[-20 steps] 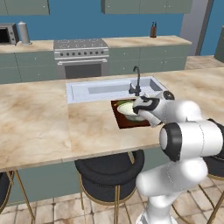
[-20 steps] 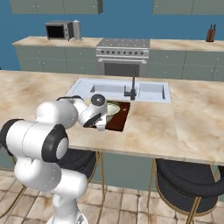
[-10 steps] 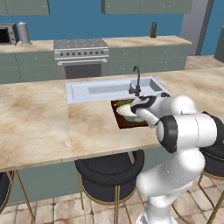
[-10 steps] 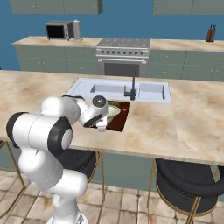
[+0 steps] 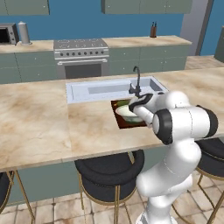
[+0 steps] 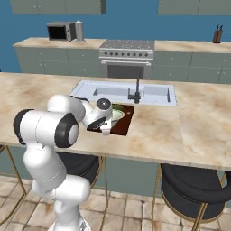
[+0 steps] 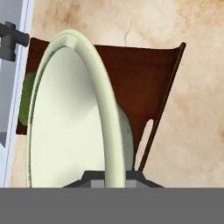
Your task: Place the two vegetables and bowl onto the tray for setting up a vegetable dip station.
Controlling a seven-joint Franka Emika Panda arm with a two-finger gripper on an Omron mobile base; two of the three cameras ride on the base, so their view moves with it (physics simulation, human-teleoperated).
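My jaws are pinched tight on the rim of the bowl, 1 finger inside and 1 outside its wall, and in the hand view the pale rim arcs up from between them. The gripper hangs over the tray, and the bowl sits low over the tray's middle; I cannot tell whether its foot touches the dark board. The tray lies flat on the tabletop, its far short edge just beside the sink rim and its near edge set back from the tabletop's front lip. Its slot shows past the bowl's wall, near 1 short edge. A dark green piece, the cucumber, lies on the tray between the bowl and the sink side, partly hidden by the rim. I cannot make out the carrot. The faucet stands close behind the bowl, leaving little room toward the sink. Open marble runs wide to the left of the tray and in front of it; my own forearm crowds its right side. 3 stools sit below the front edge.
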